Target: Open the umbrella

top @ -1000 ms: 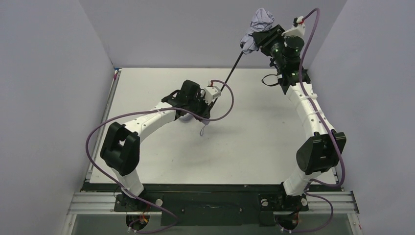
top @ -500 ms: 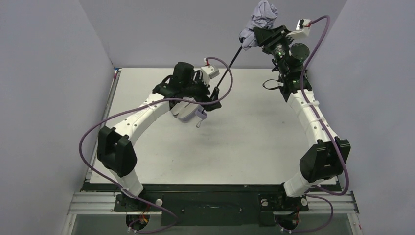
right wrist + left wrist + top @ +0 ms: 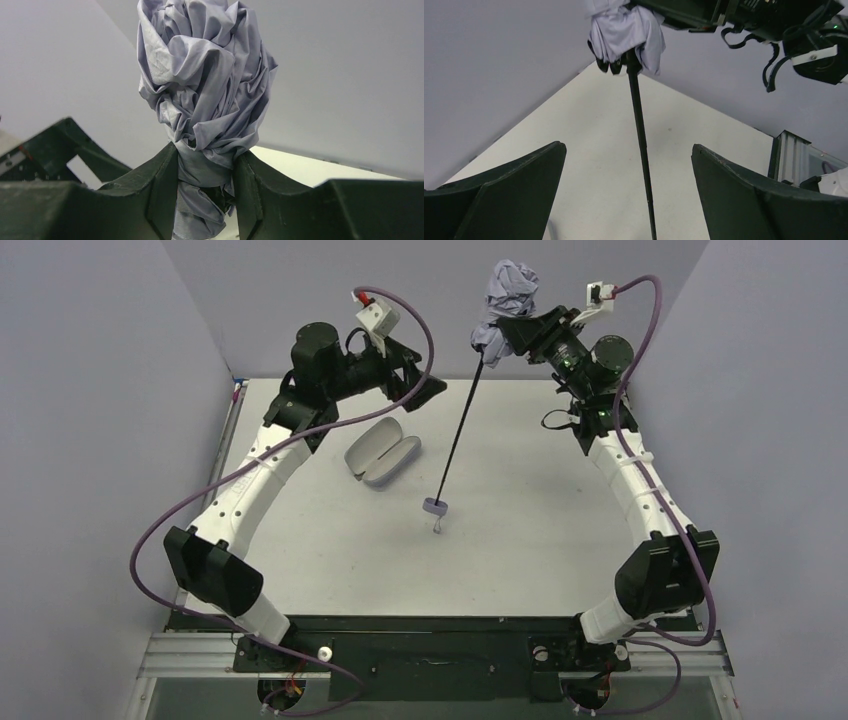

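Observation:
The umbrella hangs by its crumpled lavender canopy [image 3: 505, 300], and my right gripper [image 3: 510, 330] is shut on that bundle high at the back. In the right wrist view the fabric [image 3: 205, 75] bulges above the right gripper [image 3: 206, 155]. The thin black shaft [image 3: 458, 435] runs down, fully drawn out, to the small lavender knob handle [image 3: 434, 506] low over the table. My left gripper [image 3: 425, 390] is raised at the back left, open and holding nothing, facing the umbrella. Its wrist view shows the shaft [image 3: 640, 140] well beyond the left gripper [image 3: 628, 146], below the canopy [image 3: 624, 32].
A pale grey clamshell case [image 3: 382, 458] lies open on the white table [image 3: 560, 540], left of the shaft. Grey walls close in on the left, back and right. The right arm's cable loops above its wrist.
My left gripper opened, let go of the umbrella's lower end and rose to the back left, uncovering the case. The shaft now hangs free, steeper than before; the right gripper shifted slightly left.

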Robot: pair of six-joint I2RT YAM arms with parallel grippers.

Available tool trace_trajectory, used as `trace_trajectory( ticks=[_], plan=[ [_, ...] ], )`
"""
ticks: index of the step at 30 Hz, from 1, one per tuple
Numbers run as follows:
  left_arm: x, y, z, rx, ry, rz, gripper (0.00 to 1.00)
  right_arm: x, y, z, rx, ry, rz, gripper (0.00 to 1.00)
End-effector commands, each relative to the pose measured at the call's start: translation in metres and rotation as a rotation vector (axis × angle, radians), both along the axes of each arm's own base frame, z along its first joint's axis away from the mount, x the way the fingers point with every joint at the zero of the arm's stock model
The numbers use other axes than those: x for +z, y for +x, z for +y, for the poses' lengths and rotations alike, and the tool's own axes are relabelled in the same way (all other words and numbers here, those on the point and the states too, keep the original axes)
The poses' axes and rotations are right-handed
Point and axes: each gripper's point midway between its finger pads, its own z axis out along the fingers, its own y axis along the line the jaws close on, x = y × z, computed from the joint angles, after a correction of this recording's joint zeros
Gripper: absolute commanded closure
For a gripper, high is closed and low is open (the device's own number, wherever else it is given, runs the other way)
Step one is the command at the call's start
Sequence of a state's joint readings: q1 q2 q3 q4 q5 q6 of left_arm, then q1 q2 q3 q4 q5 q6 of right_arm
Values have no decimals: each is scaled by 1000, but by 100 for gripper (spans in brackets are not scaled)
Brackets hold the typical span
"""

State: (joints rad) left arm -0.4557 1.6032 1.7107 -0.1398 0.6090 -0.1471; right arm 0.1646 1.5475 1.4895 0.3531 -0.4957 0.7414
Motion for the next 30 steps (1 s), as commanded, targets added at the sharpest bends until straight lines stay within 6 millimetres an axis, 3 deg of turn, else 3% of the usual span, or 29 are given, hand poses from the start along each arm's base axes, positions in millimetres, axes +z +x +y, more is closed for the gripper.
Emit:
trace_trajectory(
  ticks=[1, 6, 10, 17, 25, 27, 30],
  plan=[
    [51, -13, -4, -80, -127, -48, 3, 57, -60, 16, 126, -108, -243, 100],
    [93, -21, -6, -110, -276, -33, 3, 53, -78, 31, 191, -232, -276, 100],
    [107, -21, -12, -144, -361, 44, 3, 50, -91, 45, 270, -263, -289, 100],
    [112, -17, -22, -160, -409, 91, 3, 39, -109, 73, 384, -316, -291, 100],
    [101, -3, -23, -77, -406, 108, 1, 35, -129, 96, 479, -362, -320, 100],
    [102, -4, -24, -88, -418, 113, 13, 35, -130, 100, 497, -358, -313, 100],
    [105, -13, -27, -143, -444, 122, 39, 39, -126, 100, 497, -329, -299, 100]
  ],
)
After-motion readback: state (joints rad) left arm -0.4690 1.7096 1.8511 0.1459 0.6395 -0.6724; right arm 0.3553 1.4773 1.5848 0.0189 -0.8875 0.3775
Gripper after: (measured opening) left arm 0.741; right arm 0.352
